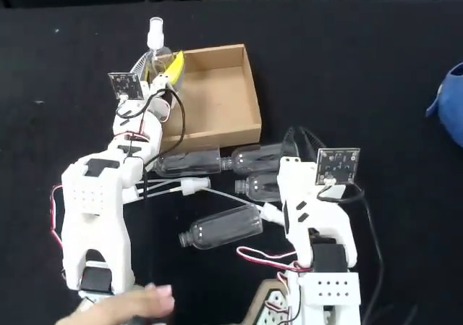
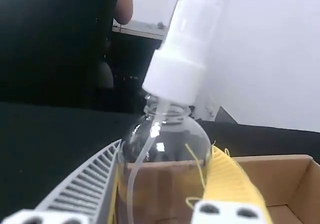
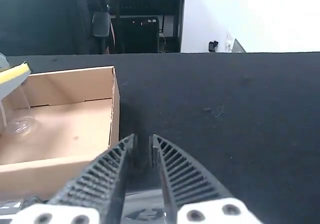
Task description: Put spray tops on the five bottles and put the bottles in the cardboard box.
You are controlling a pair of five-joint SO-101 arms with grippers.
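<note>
One capped bottle stands clamped inside left hand.

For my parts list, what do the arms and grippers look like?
Left arm and right arm: white plastic, black motors, red, white and black cables. The left gripper has one yellow finger and one grey ribbed one; the right gripper is dark and ribbed.

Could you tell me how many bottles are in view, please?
5 bottles. One, with spray top, in the left gripper at the cardboard box's corner; four lie on the table before the box.
</note>
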